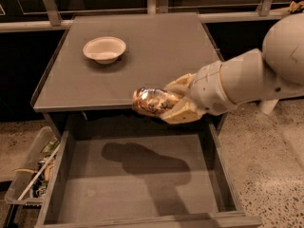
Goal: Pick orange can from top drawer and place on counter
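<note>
Setting: a speckled stone floor [270, 165] surrounds a grey cabinet, with dark panels and a metal rail behind it.
Counter: the flat grey counter [156, 56] fills the upper middle of the view, and a white bowl [104, 49] sits on its back left part.
Top drawer: the top drawer [137, 189] stands pulled out below the counter's front edge, and the arm's shadow [142, 158] falls on its grey floor.
Gripper: the gripper [166, 102] hangs over the drawer's back end, level with the counter's front edge, on a thick white arm [247, 80] coming in from the right.
Fingers: the cream fingers [180, 114] are closed on the can, one above it and one below.
Orange can: the orange can [149, 100] lies on its side in that grasp, in the air, touching neither drawer nor counter.
Bin: a clear plastic bin [26, 175] of clutter stands just left of the drawer.
</note>
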